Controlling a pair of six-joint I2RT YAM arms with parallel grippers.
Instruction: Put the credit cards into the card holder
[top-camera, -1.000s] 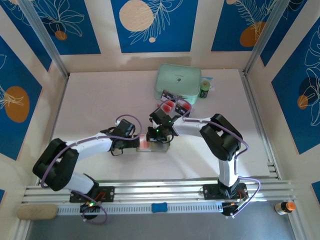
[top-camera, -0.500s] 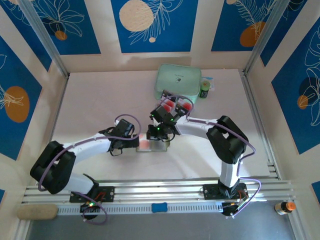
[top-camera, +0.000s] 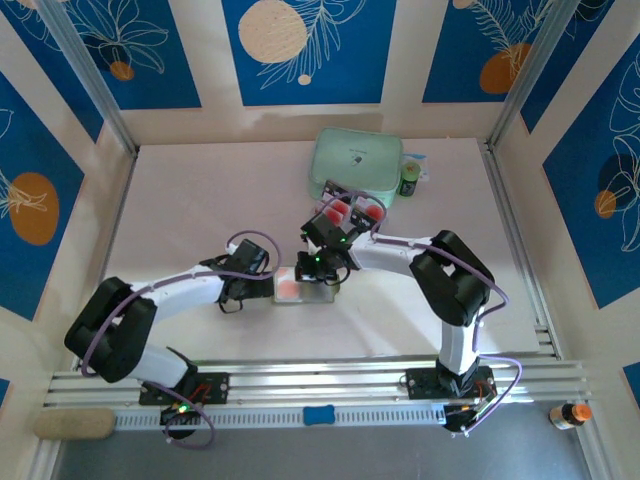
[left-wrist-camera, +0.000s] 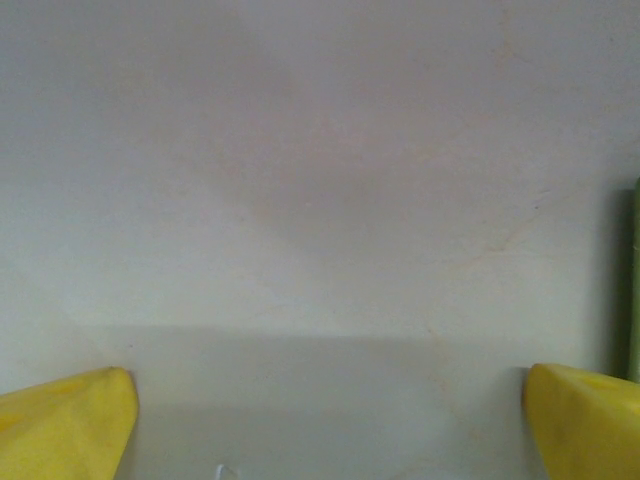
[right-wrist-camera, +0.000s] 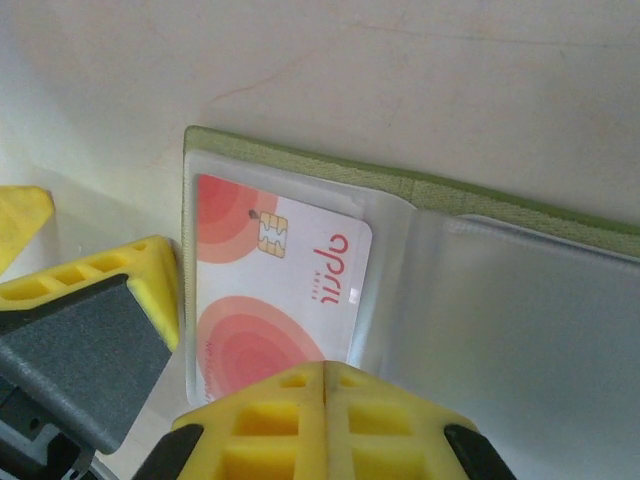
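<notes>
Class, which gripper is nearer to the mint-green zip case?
Right. The right gripper reaches over the card holder from the side of the zip case. The left gripper sits at the holder's left end, farther from the case.

Bystanders on the pale surface (top-camera: 200, 200)
A mint-green rectangular zip case (top-camera: 357, 165) lies at the far edge, a small dark-green jar (top-camera: 410, 181) just beside its right side.
</notes>
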